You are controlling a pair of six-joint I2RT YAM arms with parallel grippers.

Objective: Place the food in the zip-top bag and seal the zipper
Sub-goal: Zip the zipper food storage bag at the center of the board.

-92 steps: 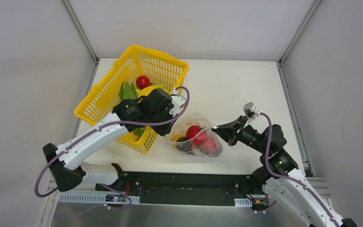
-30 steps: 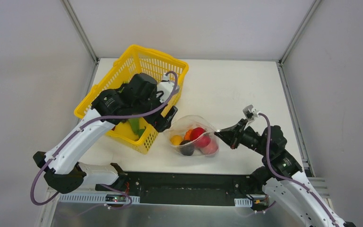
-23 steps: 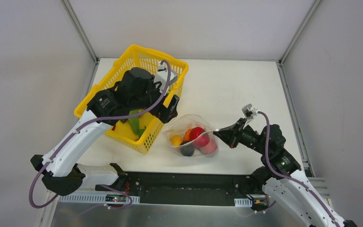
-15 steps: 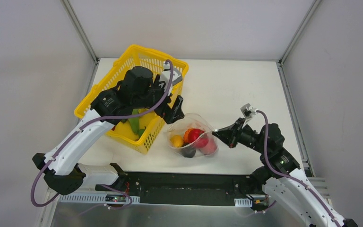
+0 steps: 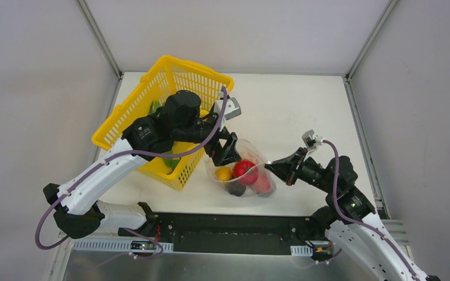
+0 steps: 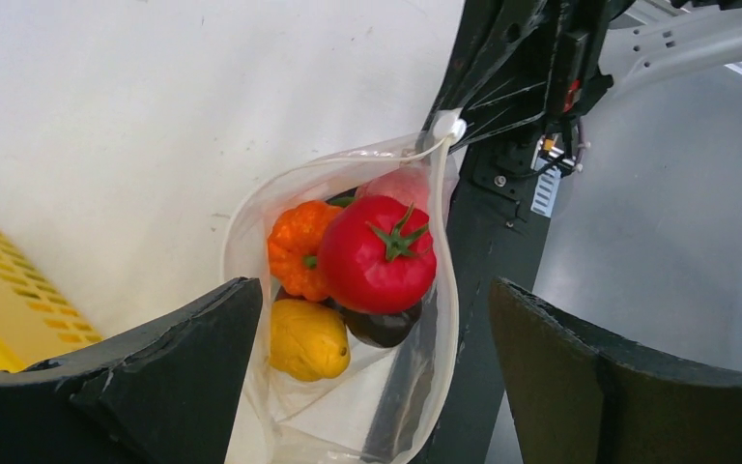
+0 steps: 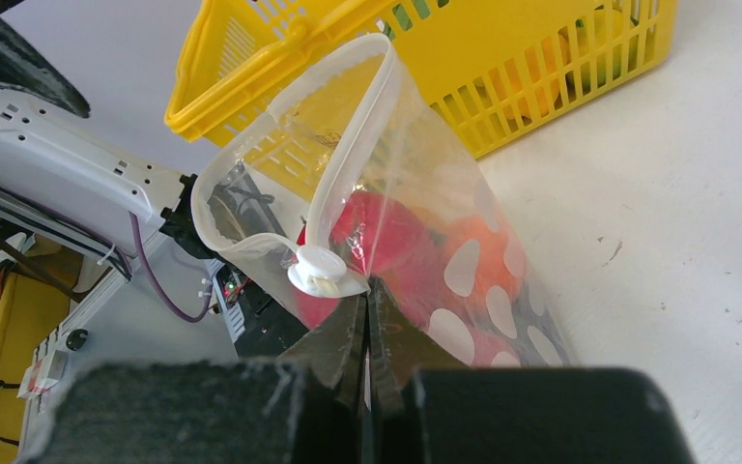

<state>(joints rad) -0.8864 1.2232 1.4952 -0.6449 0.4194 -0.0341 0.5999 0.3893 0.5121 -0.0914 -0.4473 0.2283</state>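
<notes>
Your left jaws stand wide with nothing between them. Half a second ago they were at the near right corner of the yellow basket (image 5: 196, 82), and now they hang over the open mouth of the zip-top bag (image 5: 247, 153). Your right jaws are pinched tight on the bag's mouth edge, just under the white tab (image 7: 324, 273) at the end of the zipper (image 7: 353, 135) — the same grip as before, and that arm has barely moved. The bag lies on the tabletop (image 5: 293, 111) just right of the basket, unsealed. Inside it are a red tomato (image 6: 377, 253), an orange piece (image 6: 295, 246), a yellow lemon (image 6: 307, 338) and a dark purple piece (image 6: 382, 324) beneath — the same as a second ago. Green pieces (image 5: 155, 107) lie in the basket
</notes>
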